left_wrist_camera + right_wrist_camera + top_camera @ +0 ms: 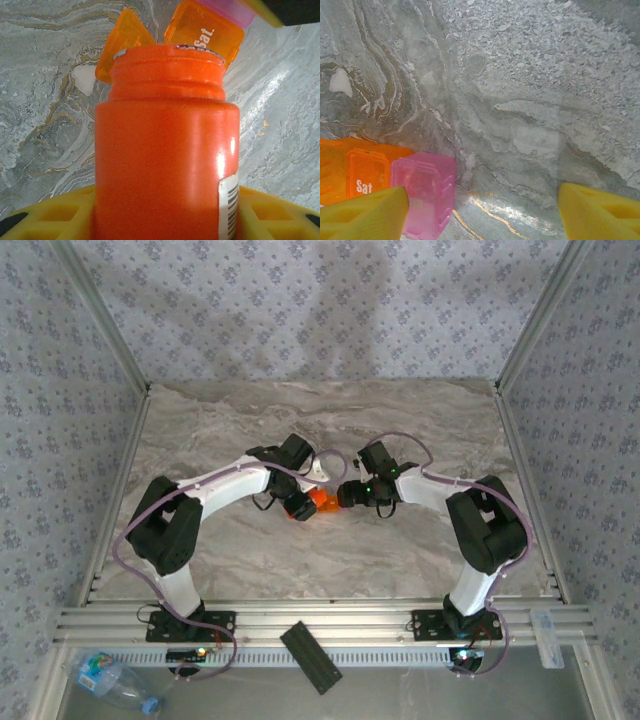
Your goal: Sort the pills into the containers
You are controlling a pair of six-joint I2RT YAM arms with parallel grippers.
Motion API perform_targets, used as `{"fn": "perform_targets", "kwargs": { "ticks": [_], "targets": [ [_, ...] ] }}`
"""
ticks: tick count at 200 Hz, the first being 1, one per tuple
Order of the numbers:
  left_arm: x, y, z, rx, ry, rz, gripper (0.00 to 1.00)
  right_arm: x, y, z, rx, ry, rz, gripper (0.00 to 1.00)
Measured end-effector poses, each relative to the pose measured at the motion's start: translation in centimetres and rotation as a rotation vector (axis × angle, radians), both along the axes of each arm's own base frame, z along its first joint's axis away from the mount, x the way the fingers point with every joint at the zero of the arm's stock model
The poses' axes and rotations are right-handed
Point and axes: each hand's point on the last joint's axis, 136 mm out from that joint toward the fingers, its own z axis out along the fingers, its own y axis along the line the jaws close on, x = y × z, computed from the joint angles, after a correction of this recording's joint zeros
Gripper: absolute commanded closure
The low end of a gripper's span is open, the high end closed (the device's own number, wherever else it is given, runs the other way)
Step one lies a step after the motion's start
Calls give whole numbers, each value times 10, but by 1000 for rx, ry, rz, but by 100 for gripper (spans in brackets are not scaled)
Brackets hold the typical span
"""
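Pill bottle [165, 140] gripped by left tool [162, 220], compartment [205, 35] at its mouth; right tool [480, 215] gapes.

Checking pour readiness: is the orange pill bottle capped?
No, the orange pill bottle shows its bare threaded neck and rim, with no cap.

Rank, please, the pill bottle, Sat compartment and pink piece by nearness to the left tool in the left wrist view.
1. pill bottle, held in the left tool.
2. Sat compartment, at the bottle's mouth, upper right.
3. pink piece, beyond it, top edge.
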Motion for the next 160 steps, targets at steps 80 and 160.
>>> {"fn": "perform_targets", "kwargs": {
  "ticks": [80,160],
  "targets": [
    [-3,6,-4,44,23,-14,100,0,0,0,2,2,1,20],
    [-3,-3,-3,75,18,-54,100,0,0,0,3,2,1,20]
  ]
}}
